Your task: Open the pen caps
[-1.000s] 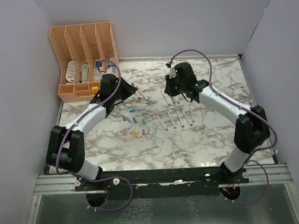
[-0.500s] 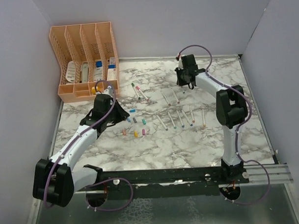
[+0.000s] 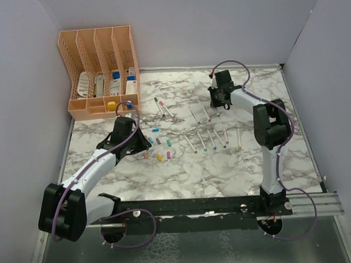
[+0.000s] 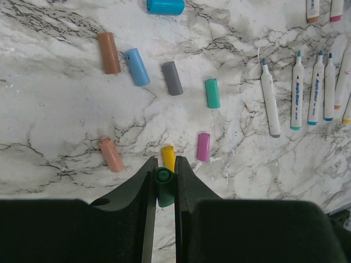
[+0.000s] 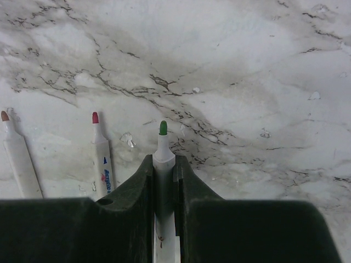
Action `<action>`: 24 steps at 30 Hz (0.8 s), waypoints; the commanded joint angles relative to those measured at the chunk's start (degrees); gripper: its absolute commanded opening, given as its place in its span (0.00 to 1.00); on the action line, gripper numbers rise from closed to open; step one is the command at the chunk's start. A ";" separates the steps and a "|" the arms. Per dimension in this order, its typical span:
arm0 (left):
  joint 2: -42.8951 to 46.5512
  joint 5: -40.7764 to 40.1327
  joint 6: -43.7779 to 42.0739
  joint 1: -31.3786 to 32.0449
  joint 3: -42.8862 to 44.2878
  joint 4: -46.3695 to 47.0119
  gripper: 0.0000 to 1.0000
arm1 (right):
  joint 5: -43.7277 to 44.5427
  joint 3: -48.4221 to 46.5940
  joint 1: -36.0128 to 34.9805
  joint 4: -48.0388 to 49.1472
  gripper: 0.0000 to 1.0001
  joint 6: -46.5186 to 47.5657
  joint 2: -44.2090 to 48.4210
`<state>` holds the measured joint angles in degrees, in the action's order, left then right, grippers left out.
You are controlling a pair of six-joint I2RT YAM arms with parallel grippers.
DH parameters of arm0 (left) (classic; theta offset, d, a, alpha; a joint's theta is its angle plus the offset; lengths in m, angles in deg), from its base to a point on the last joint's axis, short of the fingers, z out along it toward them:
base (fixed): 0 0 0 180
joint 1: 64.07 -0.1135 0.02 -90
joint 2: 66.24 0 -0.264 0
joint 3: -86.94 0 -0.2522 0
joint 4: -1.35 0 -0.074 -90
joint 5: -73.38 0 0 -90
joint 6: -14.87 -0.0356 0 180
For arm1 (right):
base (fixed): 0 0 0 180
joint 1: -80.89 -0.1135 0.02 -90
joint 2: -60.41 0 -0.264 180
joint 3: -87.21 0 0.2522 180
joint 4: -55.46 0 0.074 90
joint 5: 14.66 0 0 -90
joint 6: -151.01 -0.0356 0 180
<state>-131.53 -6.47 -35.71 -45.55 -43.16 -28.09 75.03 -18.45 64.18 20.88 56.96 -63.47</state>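
Judging by the table (image 3: 234,164), one separation is taken as complete and set-down as the step in hand. The left arm (image 3: 93,166) is folded low over the loose caps (image 4: 173,78); the right arm (image 3: 270,163) is stretched far. The green-tipped pen (image 5: 163,150) is clamped in the right gripper (image 5: 163,161), and the green cap (image 4: 164,183) in the left gripper (image 4: 164,165), near the yellow cap (image 4: 169,156). Lowering and release are called for.

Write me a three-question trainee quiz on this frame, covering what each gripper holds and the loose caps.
1. True or false: the left gripper is shut on a green cap.
2. What does the right gripper hold? A) a red cap B) a green-tipped pen C) nothing
3. Fill in: the loose cap lying nearest the left gripper is ____.
Key: 1 true; 2 B; 3 the yellow cap.
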 commanded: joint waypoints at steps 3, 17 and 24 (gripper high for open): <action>-3.66 -1.87 -1.34 1.51 2.36 1.28 0.00 | -2.12 2.24 0.19 2.39 0.01 -0.55 -0.85; -21.18 -4.69 -3.16 5.32 18.01 4.51 0.00 | -3.40 5.57 0.19 3.69 0.35 -1.99 -0.66; -31.29 -5.56 -3.94 7.52 24.50 5.30 0.00 | -2.12 4.94 0.23 3.55 0.43 -1.75 1.87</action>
<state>-158.83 -9.77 -38.24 -39.10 -21.67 -23.87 72.67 -14.67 64.13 25.99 55.34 -63.16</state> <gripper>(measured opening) 0.162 0.395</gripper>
